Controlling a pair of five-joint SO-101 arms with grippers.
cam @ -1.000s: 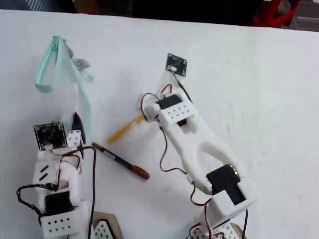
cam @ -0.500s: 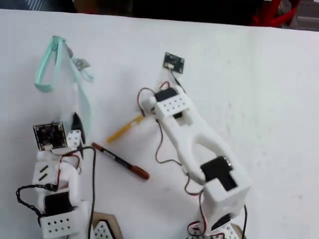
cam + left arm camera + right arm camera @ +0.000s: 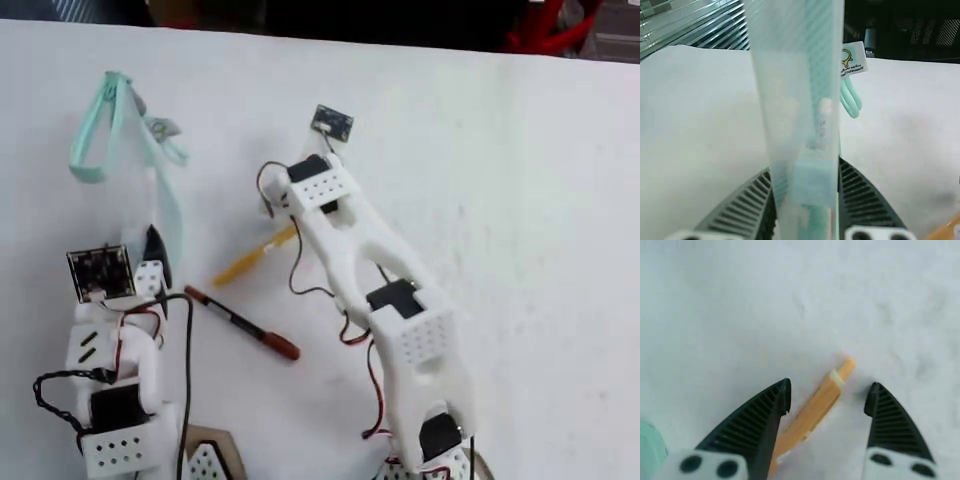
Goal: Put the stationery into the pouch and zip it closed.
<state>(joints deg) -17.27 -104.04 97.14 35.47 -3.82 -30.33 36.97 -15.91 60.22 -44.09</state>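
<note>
The clear pouch point(image 3: 140, 160) with teal edging and a teal loop lies at the table's left. My left gripper point(image 3: 160, 256) is shut on its near end; in the left wrist view the pouch point(image 3: 795, 100) rises upright from between the jaws of the left gripper point(image 3: 805, 200). A yellow pen point(image 3: 252, 260) lies slanted mid-table. My right gripper point(image 3: 827, 390) stands open, low over the pen's end point(image 3: 815, 410), one finger on each side of it. A dark marker with a brown cap point(image 3: 240, 322) lies just in front of the yellow pen.
The right arm point(image 3: 350, 250) stretches from the front edge diagonally over the table's middle. The left arm's base point(image 3: 115, 420) sits at the front left. A small tag point(image 3: 854, 58) hangs off the pouch. White tabletop stretches to the right.
The right arm has stretched away and to the left, carrying its wrist farther up the table. The left arm and the pouch have kept still.
</note>
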